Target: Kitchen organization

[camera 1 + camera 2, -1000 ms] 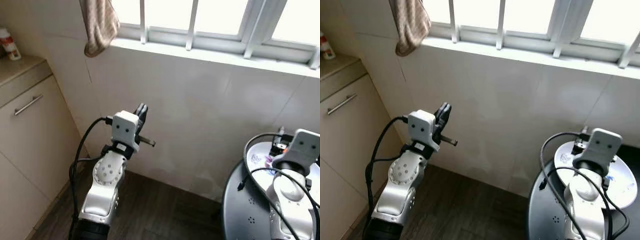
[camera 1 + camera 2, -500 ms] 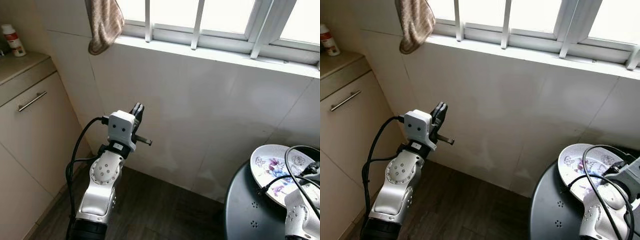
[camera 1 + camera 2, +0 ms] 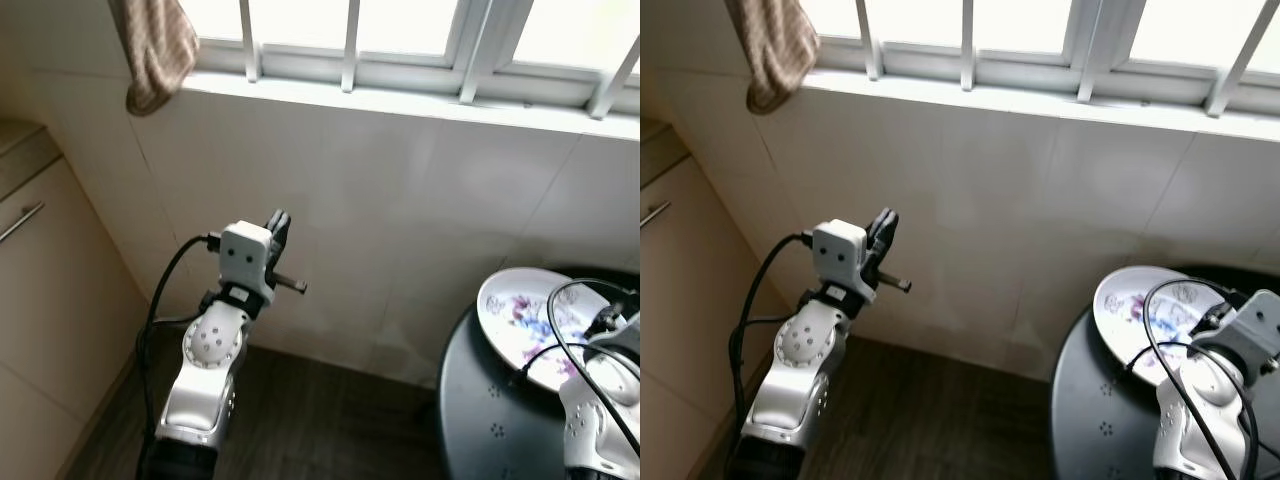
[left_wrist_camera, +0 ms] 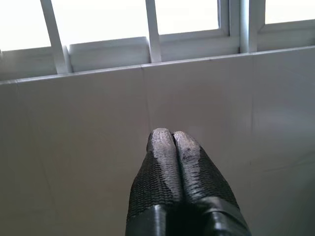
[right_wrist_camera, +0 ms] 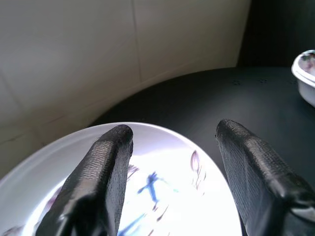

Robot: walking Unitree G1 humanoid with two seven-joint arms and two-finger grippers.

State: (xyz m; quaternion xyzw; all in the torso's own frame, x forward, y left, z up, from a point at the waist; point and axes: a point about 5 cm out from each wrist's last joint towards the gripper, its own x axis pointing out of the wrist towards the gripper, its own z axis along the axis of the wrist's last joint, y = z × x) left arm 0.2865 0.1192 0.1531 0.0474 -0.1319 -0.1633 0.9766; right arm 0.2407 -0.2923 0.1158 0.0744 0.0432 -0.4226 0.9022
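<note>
A white plate with blue and purple flowers (image 3: 520, 318) lies on a round dark table (image 3: 480, 420) at the lower right. My right gripper (image 5: 170, 147) hovers just over the plate (image 5: 157, 196), its fingers spread wide with nothing between them. The right arm (image 3: 600, 400) rises from the bottom right corner. My left gripper (image 4: 172, 140) is raised in front of the tiled wall, pointing up towards the window, with its two fingers pressed together and empty. It stands at mid-left (image 3: 278, 225) in the head views.
A barred window (image 3: 400, 40) with a white sill tops the tiled wall. A brown cloth (image 3: 150, 50) hangs from the bars at upper left. A beige cabinet (image 3: 40, 300) with a metal handle lines the left side. A white bowl (image 5: 305, 73) sits on the table. Dark wood floor lies below.
The camera has swung right, so the cabinet and cloth slid left. My right arm has lowered, uncovering the plate. The left arm holds its raised pose.
</note>
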